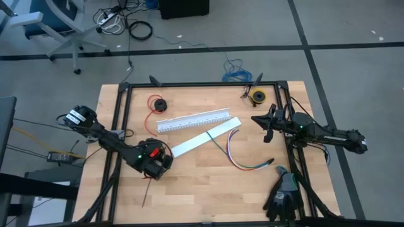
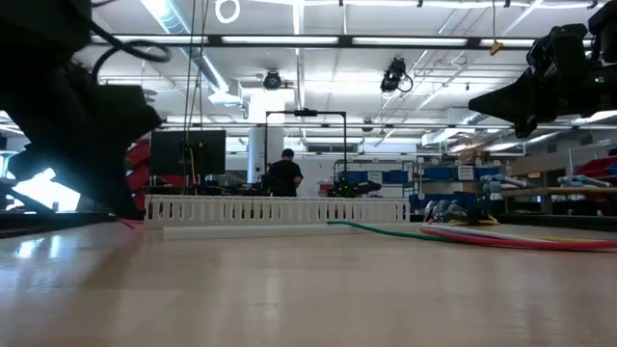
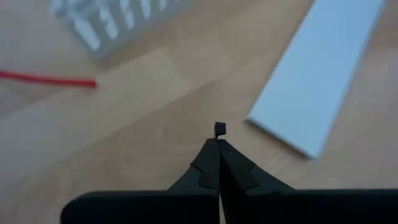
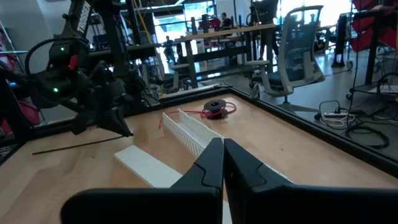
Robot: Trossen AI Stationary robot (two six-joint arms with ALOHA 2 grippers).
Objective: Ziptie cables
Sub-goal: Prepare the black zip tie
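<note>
The ziptie (image 1: 146, 192) is a thin dark strip near the table's near-left corner, reaching from my left gripper (image 1: 153, 171) toward the near edge; it also shows in the right wrist view (image 4: 74, 143). My left gripper (image 3: 219, 144) is shut on it. The cables (image 1: 243, 156), a curved bundle of coloured wires, lie on the wood right of centre, apart from both grippers. My right gripper (image 1: 265, 123) hangs shut and level above the table's right side, holding nothing (image 4: 222, 155). My left gripper pinches the ziptie between its two fingertips just behind its small square head (image 3: 219, 129), which sticks out past the tips. The fingers slant down from the table's left. The strip (image 4: 93, 140) runs from the tips toward the near edge, lying across the fingers.
A white slotted channel (image 1: 192, 121) and a white flat strip (image 1: 205, 139) lie mid-table. A red wire on a black spool (image 1: 158, 103) sits far left, a yellow roll (image 1: 257, 96) far right, dark gloves (image 1: 284, 195) near right. A black frame (image 1: 202, 84) rims the table.
</note>
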